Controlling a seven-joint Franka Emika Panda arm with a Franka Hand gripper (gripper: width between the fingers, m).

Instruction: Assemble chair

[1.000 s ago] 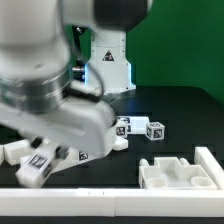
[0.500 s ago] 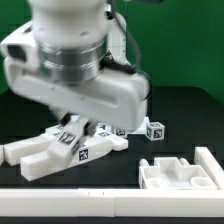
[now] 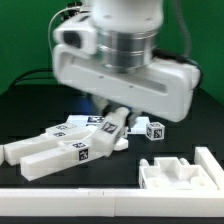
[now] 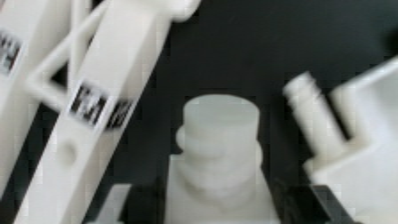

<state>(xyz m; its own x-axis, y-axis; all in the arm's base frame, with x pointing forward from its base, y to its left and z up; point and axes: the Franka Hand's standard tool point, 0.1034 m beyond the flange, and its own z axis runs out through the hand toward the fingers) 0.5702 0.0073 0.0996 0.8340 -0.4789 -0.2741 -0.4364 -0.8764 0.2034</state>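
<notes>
My gripper [image 3: 113,116] hangs over the middle of the black table, shut on a short white chair piece [image 3: 110,131] that carries a black-and-white tag and tilts down toward the table. In the wrist view this chair piece [image 4: 221,140] shows as a rounded white stub between the two dark jaws of the gripper [image 4: 222,205]. Long white chair bars [image 3: 58,152] with tags lie on the table at the exterior view's left, just below and beside the held piece. These bars [image 4: 98,90] also run alongside it in the wrist view. A small tagged block [image 3: 154,129] sits to the exterior view's right.
A white blocky part with recesses [image 3: 180,172] stands at the front on the exterior view's right; its edge [image 4: 347,110] shows in the wrist view. A white strip [image 3: 70,199] runs along the front. The arm's wide wrist [image 3: 125,60] hides the back of the table.
The arm has swung from the exterior view's left to over the middle, carrying the short tagged piece along. The bars on the table have stayed put.
</notes>
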